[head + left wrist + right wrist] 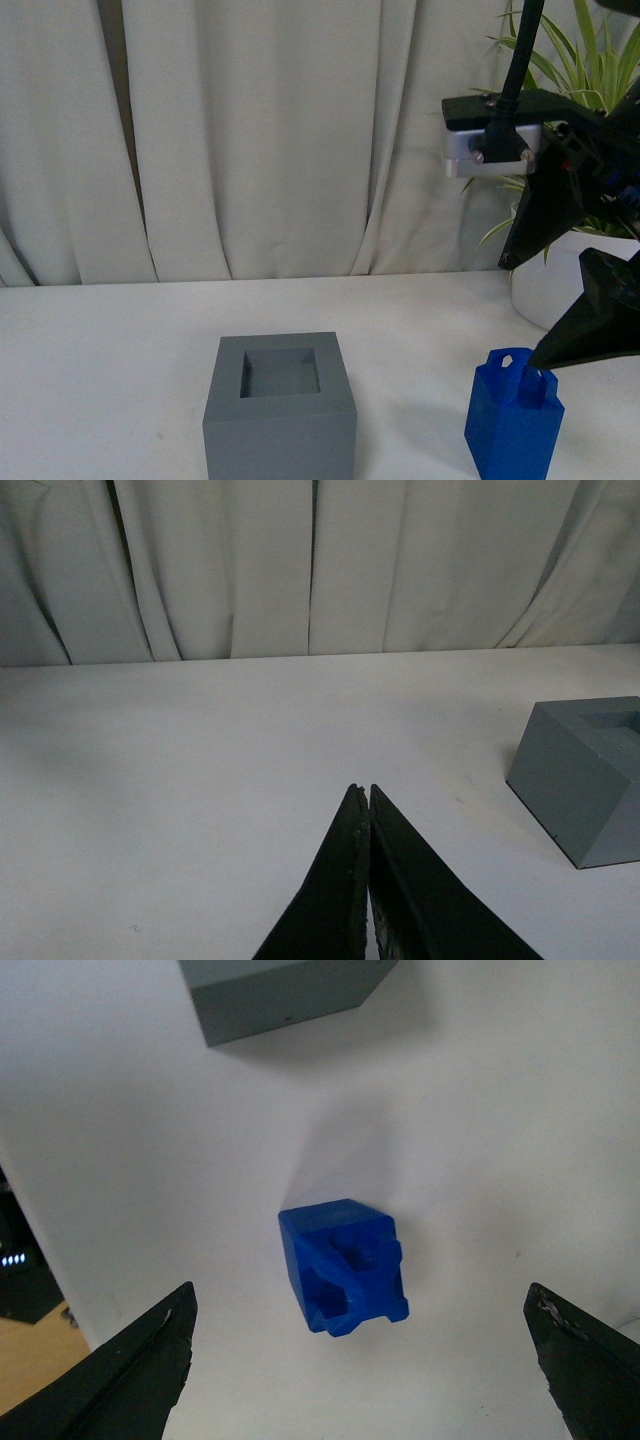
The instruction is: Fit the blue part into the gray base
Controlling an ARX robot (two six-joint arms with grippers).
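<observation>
The gray base (pixel 280 405) stands on the white table, its square recess facing up and empty. The blue part (pixel 513 415) stands upright to its right, loop handle on top. My right gripper (pixel 520 315) hangs open just above the blue part, one fingertip close beside its handle. In the right wrist view the blue part (pixel 343 1265) lies between my wide-open fingers (pixel 150 1360), untouched, with the gray base (pixel 285 995) beyond it. My left gripper (pixel 361 790) is shut and empty over bare table, the gray base (pixel 585 780) off to one side of it.
A white pot (pixel 560 285) with a green plant (pixel 590 60) stands right behind the blue part. A pale curtain (pixel 250 130) closes the back. The table's edge (pixel 40 1290) shows in the right wrist view.
</observation>
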